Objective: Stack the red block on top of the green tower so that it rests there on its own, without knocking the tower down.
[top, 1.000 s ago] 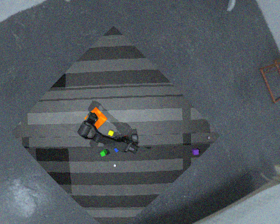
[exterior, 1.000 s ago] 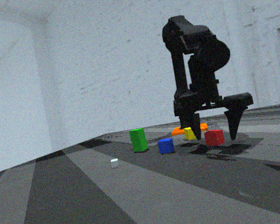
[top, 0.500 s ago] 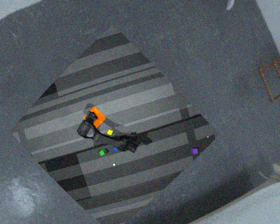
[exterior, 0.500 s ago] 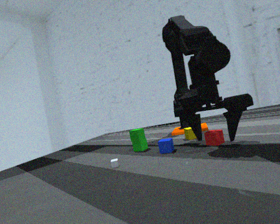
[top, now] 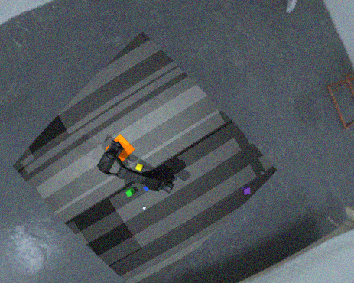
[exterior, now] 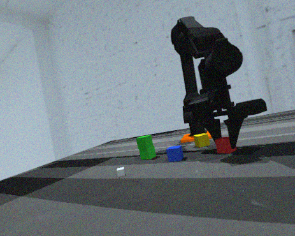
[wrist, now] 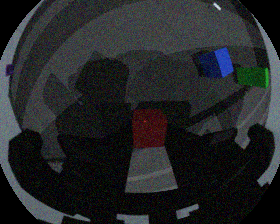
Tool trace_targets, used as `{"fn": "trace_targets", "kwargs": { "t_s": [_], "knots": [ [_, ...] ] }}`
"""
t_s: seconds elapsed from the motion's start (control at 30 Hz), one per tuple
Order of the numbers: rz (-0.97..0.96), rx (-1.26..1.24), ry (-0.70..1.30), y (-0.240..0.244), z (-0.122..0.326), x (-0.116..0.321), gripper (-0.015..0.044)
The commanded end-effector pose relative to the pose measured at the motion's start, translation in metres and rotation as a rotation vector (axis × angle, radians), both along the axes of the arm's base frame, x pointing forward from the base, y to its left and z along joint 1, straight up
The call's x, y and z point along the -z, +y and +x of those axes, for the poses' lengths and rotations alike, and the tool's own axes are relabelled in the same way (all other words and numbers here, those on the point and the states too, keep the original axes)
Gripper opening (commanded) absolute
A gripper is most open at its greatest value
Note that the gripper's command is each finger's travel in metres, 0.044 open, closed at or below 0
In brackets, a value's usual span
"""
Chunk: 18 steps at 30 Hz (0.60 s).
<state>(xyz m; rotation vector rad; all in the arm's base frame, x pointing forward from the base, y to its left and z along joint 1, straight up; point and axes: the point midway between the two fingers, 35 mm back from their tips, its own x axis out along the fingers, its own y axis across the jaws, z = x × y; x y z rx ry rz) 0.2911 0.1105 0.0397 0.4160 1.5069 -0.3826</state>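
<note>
A: Jaws down at the counter (exterior: 188, 178), pinching the red block (exterior: 223, 145) from both sides, one finger on its left face, the other on its right. Gripper (exterior: 225, 140) pointing straight down, block still on the counter surface as far as the exterior view tells.

B: Same from the wrist view: red block (wrist: 149, 128) dead centre between two dark fingers, pressed in on it. Contact under the block hidden in shadow.

A: Just left of the red block and a little farther back, a yellow block (exterior: 201, 140), apart from it. Behind that, an orange base plate (exterior: 187, 138) under the arm (exterior: 207, 64).

B: Farther left, a blue block (exterior: 174, 153), alone on the counter. Left of that again, the green tower (exterior: 146, 147), upright, slightly twisted between its upper and lower halves, well apart from the red block.

A: Blue block (wrist: 216, 63) and green tower (wrist: 253, 76) both at upper right in the wrist view, side by side.

B: Nearer the camera and left of the tower, a small white cube (exterior: 120, 171). From above, a purple block (top: 247, 190) off at the far right edge of the striped counter, away from everything else.

A: Red block not visible from above; covered by the arm.
</note>
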Motion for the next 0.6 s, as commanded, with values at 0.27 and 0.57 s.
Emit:
{"fn": "trace_targets", "kwargs": {
  "t_s": [0.27,0.57],
  "knots": [
    [-0.003,0.004,-0.003,0.000,0.000,-0.022,0.0000],
    [-0.003,0.004,-0.003,-0.001,-0.002,-0.067,0.0000]
  ]
}}
